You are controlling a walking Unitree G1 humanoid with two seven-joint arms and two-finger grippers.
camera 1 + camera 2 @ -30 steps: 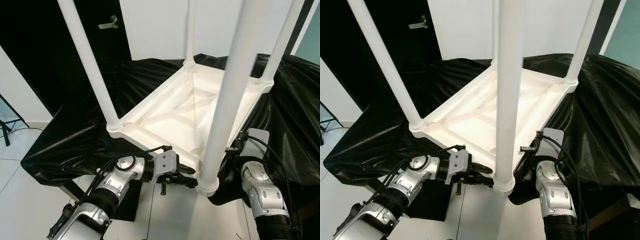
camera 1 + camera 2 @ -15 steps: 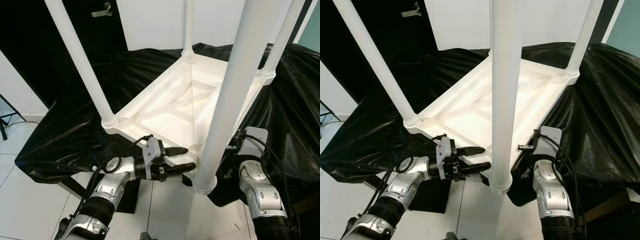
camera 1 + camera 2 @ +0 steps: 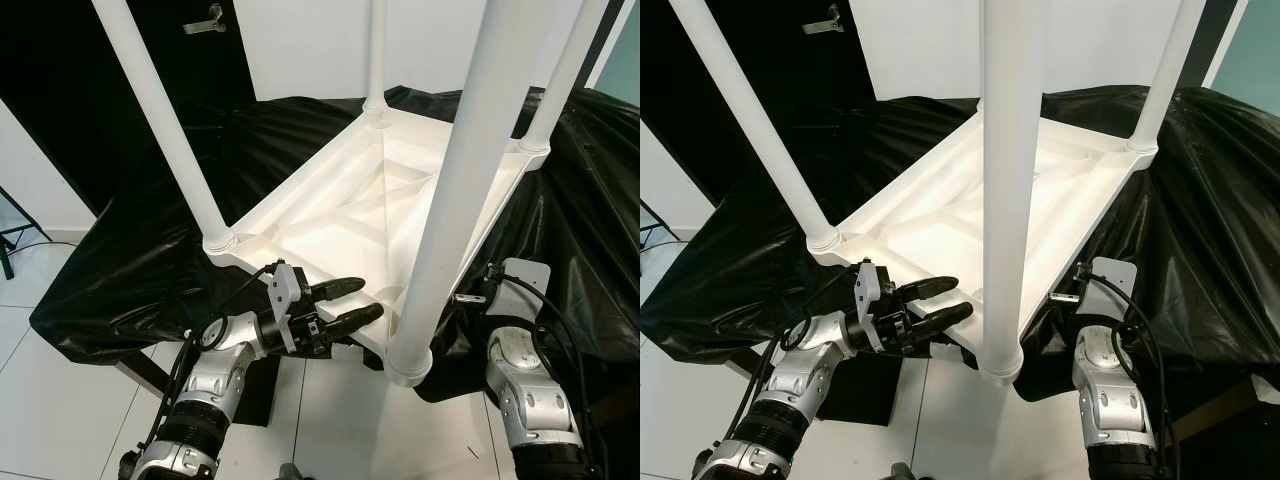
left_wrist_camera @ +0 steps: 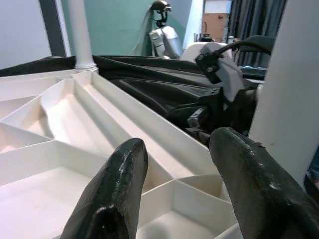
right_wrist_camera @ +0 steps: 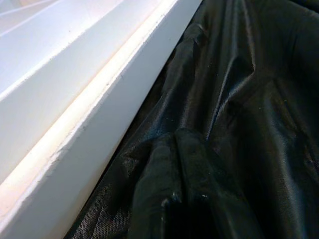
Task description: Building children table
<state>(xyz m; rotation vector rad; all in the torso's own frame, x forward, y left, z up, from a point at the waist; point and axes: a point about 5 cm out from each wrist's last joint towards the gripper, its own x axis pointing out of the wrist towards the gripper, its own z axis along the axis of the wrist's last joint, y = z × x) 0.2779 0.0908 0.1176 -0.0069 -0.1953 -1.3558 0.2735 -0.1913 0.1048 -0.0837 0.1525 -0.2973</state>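
The white children's table (image 3: 350, 210) lies upside down on a surface covered by a black sheet (image 3: 150, 260), with its legs pointing up. The near leg (image 3: 450, 200) stands at the front corner, and its base collar (image 3: 408, 368) overhangs the sheet. My left gripper (image 3: 352, 302) is open at the table's near rim, just left of that leg, with its fingers (image 4: 114, 189) reaching over the ribbed underside (image 4: 75, 129). My right arm (image 3: 520, 350) sits low beside the table's right edge (image 5: 75, 124), against the sheet.
The left leg (image 3: 170, 130) and two far legs (image 3: 375, 50) rise around the work area. A black door with a handle (image 3: 205, 18) stands behind on the left. White tile floor (image 3: 60, 400) lies below. Another robot (image 4: 162, 35) stands across the room.
My left gripper has risen from under the near rim to the rim itself, turned, and opened its fingers. The right arm has shifted slightly down and right. The camera has moved a little.
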